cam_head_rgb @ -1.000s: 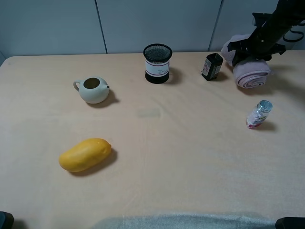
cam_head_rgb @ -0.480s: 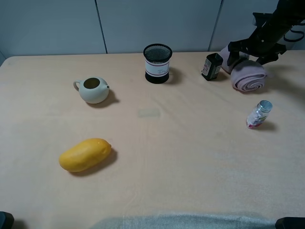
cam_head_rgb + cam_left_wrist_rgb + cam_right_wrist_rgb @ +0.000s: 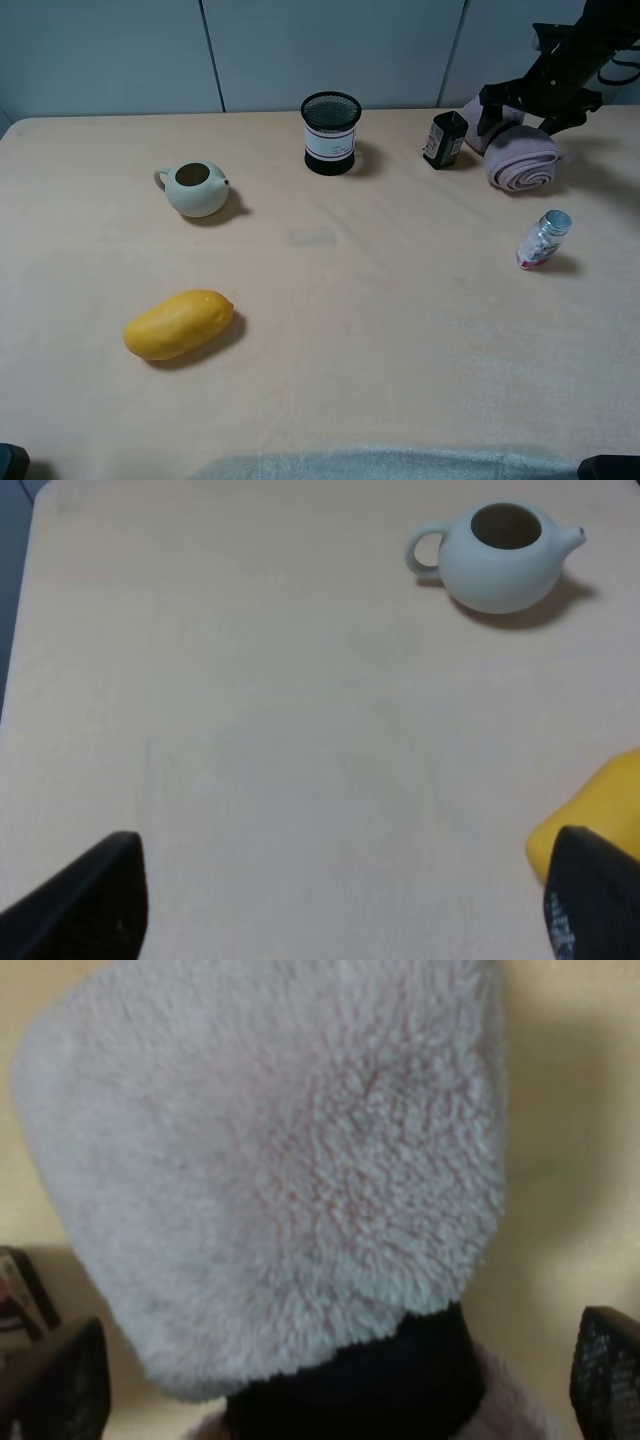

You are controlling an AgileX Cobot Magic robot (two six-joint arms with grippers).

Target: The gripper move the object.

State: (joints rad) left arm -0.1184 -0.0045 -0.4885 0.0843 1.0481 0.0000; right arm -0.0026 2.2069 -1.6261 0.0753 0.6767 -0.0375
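Note:
The pale mauve-pink rolled towel [image 3: 522, 160] lies on the table at the far back right, cinched by a black band [image 3: 350, 1390]. My right gripper [image 3: 527, 115] hangs right over it, open, with one fingertip on each side of the roll. In the right wrist view the towel [image 3: 270, 1160] fills the frame between the spread fingertips [image 3: 60, 1385]. My left gripper [image 3: 340, 900] is open and empty above bare table, near the mango.
A yellow mango [image 3: 178, 323] lies front left and a white teapot [image 3: 195, 188] behind it. A black mesh cup [image 3: 331, 132] and a small dark box [image 3: 444, 139] stand at the back. A small capped bottle [image 3: 543, 240] stands in front of the towel.
The right gripper has opened and let go of the towel, which now rests on the table. Since half a second ago almost nothing has moved.

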